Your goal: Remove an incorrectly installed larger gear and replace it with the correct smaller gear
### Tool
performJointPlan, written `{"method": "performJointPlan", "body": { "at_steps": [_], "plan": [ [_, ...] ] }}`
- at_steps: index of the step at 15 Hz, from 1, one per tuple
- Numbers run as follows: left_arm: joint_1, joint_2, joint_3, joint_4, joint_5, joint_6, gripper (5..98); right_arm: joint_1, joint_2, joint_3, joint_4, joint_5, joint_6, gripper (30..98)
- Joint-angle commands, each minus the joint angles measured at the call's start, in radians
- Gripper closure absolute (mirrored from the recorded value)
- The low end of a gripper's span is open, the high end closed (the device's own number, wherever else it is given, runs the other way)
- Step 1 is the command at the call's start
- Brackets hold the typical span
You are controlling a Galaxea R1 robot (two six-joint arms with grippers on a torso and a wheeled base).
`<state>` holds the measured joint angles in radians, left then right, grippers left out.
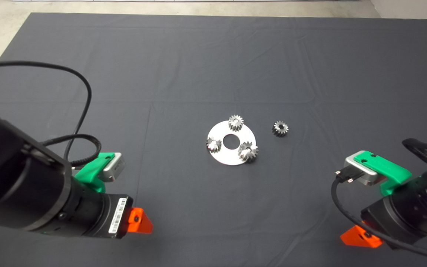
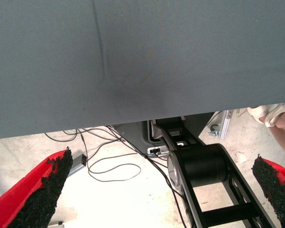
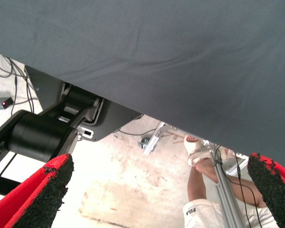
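Note:
A round silver plate (image 1: 222,156) with a centre hole lies mid-mat and carries three gears. The larger gear (image 1: 248,151), dark steel with flared teeth, sits on the plate's near right. Two lighter silver gears sit on it at the far side (image 1: 236,122) and at the left (image 1: 213,144). The smaller gear (image 1: 280,128), dark grey, lies alone on the mat to the right of the plate. My left gripper (image 2: 152,190) waits open at the lower left, and my right gripper (image 3: 156,190) waits open at the lower right. Both are empty and far from the gears.
The dark mat (image 1: 213,66) covers the table. The wrist views show the mat's edge with floor beyond it: cables (image 2: 109,161), the robot's black base (image 2: 204,166) and a person's leg and shoe (image 3: 199,156).

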<state>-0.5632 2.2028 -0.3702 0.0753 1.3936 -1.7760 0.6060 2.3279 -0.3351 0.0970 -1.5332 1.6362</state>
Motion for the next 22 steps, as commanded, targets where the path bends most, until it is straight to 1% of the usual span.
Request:
{"method": "performJointPlan", "body": {
  "at_steps": [1, 2, 3, 4, 5, 8, 10, 13, 15, 16, 18, 20, 22],
  "plan": [
    [-0.008, 0.001, 0.018, -0.015, 0.001, -0.003, 5.9, -0.048, 0.006, -0.026, 0.024, -0.087, -0.013, 31.5],
    [-0.008, 0.002, 0.018, -0.015, 0.001, -0.002, 5.9, -0.064, 0.016, -0.061, 0.021, -0.085, -0.041, 31.5],
    [-0.007, 0.002, 0.018, -0.015, 0.001, -0.002, 5.9, -0.086, 0.035, -0.117, 0.018, -0.085, -0.094, 31.5],
    [-0.008, 0.002, 0.018, -0.015, 0.001, -0.002, 5.9, -0.122, 0.046, -0.162, 0.0, -0.086, -0.138, 31.6],
    [-0.008, 0.002, 0.018, -0.015, 0.001, -0.002, 5.9, -0.14, 0.065, -0.197, -0.035, -0.085, -0.176, 31.6],
    [-0.007, 0.002, 0.018, -0.015, 0.001, -0.002, 5.9, -0.155, 0.14, -0.309, -0.063, -0.087, -0.271, 31.6],
    [-0.008, 0.002, 0.018, -0.015, 0.002, 0.0, 5.9, -0.16, 0.168, -0.376, -0.072, -0.087, -0.359, 31.6],
    [-0.008, 0.002, 0.018, -0.015, 0.002, 0.0, 5.9, -0.16, 0.184, -0.435, -0.092, -0.087, -0.498, 31.6],
    [-0.008, 0.002, 0.018, -0.015, 0.002, 0.0, 5.9, -0.158, 0.183, -0.453, -0.113, -0.093, -0.566, 31.6],
    [-0.008, 0.002, 0.018, -0.015, 0.002, 0.0, 5.9, -0.158, 0.184, -0.453, -0.135, -0.093, -0.594, 31.6],
    [-0.008, 0.002, 0.018, -0.015, 0.002, 0.0, 5.9, -0.158, 0.184, -0.453, -0.175, -0.094, -0.615, 31.6],
    [-0.008, 0.002, 0.018, -0.015, 0.002, 0.002, 5.9, -0.158, 0.186, -0.447, -0.194, -0.094, -0.641, 31.6],
    [-0.008, 0.002, 0.016, -0.014, 0.002, 0.016, 5.9, -0.158, 0.19, -0.447, -0.234, -0.094, -0.686, 31.6]
  ]
}}
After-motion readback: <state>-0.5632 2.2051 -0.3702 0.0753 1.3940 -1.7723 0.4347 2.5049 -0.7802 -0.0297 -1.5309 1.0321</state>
